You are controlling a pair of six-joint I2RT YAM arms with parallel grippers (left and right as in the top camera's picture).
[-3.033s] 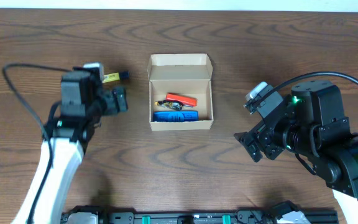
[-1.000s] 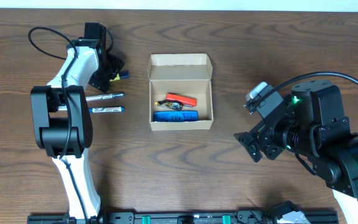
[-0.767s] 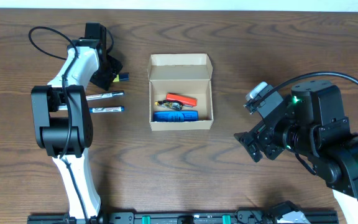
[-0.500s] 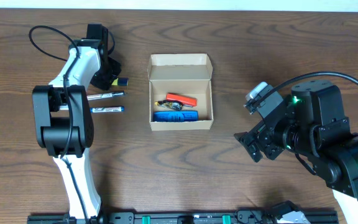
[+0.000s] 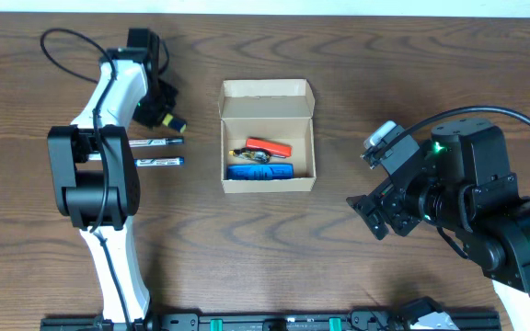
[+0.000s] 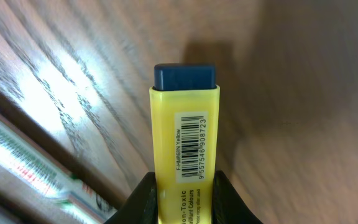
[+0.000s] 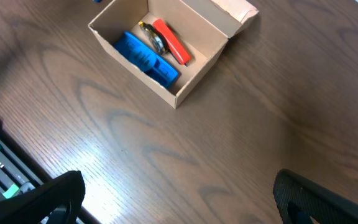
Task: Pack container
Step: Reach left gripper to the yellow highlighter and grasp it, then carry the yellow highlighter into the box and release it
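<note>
My left claw [image 6: 184, 200] was clamped on a yellow highlighter [image 6: 185, 134], its blue cap pointing right toward the box [image 5: 267, 89]. The box sat open mid-table, just right of that claw. My right claw [image 7: 179, 208], spread and empty, was farther off. Since a second before, the cap had swung slightly nearer, and the two pens [image 5: 159, 142] hadn't moved.

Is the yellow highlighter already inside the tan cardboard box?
No, the yellow blue-capped highlighter is held in the left pincer, outside the open tan cardboard box.
</note>
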